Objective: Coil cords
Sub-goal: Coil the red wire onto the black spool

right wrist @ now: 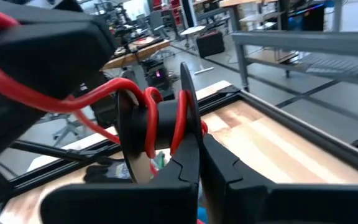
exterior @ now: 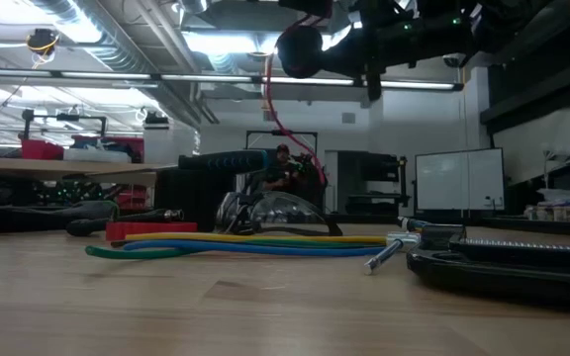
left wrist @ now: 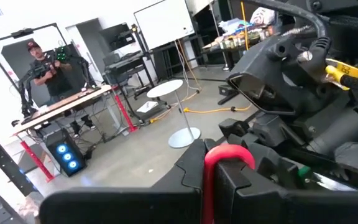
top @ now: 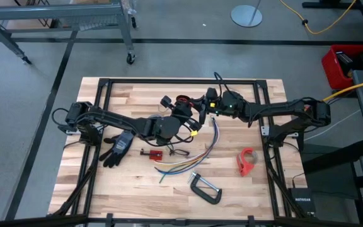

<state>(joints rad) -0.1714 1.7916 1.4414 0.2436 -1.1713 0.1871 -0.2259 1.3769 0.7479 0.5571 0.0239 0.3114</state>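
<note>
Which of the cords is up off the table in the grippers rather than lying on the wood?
The thin red cord, wound on a black spool between both shut grippers. The yellow, blue and green strands lie loose on the table.

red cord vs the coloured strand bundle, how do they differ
The red cord is a single strand; the bundle holds yellow, blue and green strands. The cord is up off the table, wound round a black spool between both shut claws; the bundle lies loose in a wide curve on the table. Both are thin and flexible.

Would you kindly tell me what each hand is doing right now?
Left hand: shut on the red cord.
Right hand: shut on the black spool carrying that cord.
</note>
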